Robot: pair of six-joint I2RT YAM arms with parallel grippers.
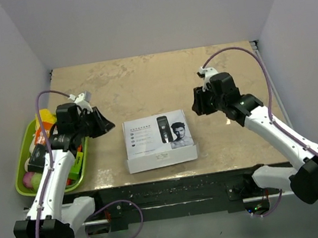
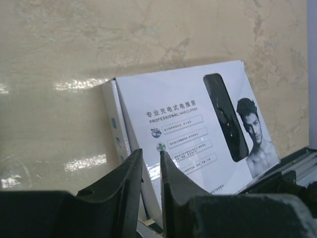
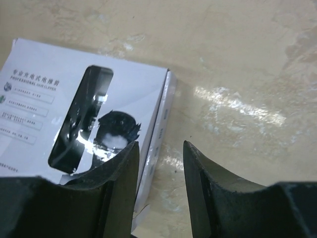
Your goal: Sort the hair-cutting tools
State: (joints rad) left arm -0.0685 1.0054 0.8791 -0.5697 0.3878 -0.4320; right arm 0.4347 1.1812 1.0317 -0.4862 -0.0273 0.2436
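Top view: the closed clipper box (image 1: 159, 140) lies flat mid-bench (image 1: 142, 85). The left gripper (image 1: 105, 125) stands at its 9 o'clock and the right gripper (image 1: 195, 103) at 2 o'clock, both clear of it and judged poised to open it. Left wrist view: jaws a narrow slit apart, empty; the lid reads "PROFESSIONAL HAIR CLIPPER", and the hair clipper (image 2: 225, 116) shows through its window. Right wrist view: jaws moderately spread, empty, above the box's side edge.

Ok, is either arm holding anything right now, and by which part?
Nothing is held. The left gripper and the right gripper are both empty, hovering on either side of the closed white box.
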